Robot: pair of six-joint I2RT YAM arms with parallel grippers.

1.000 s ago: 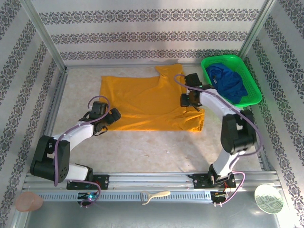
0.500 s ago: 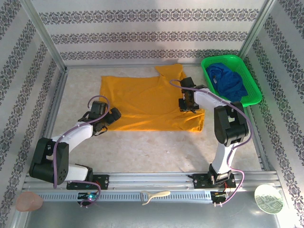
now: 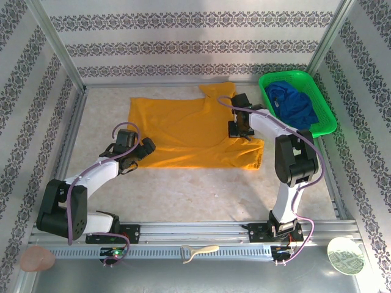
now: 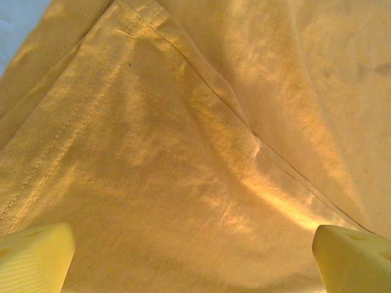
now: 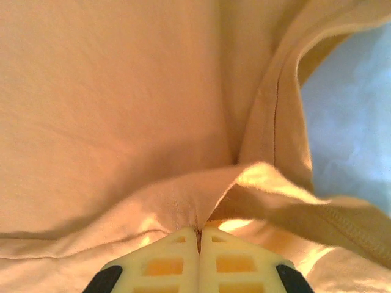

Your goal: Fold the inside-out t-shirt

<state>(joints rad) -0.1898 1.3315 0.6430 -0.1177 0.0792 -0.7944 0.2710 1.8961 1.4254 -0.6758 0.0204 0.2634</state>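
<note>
One orange t-shirt (image 3: 183, 131) on the beige desk (image 3: 195, 189), one green basket (image 3: 287, 74) holding one blue garment (image 3: 293, 107); right end effector (image 5: 198, 232) pinches its fabric, left end effector (image 3: 145, 148) spread wide; patterned walls (image 3: 195, 43)

White links (image 3: 98, 174), black joints (image 3: 298, 165), purple cables (image 3: 69, 207), and pale yellow fingers (image 5: 153, 247).

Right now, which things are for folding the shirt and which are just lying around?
For the job:
orange-yellow t-shirt
right gripper, shut on a fold of it
left gripper, open over it

Just lying about:
green basket
dark blue garment in it
cream tool, pink disc, patterned disc by the arm bases
</note>
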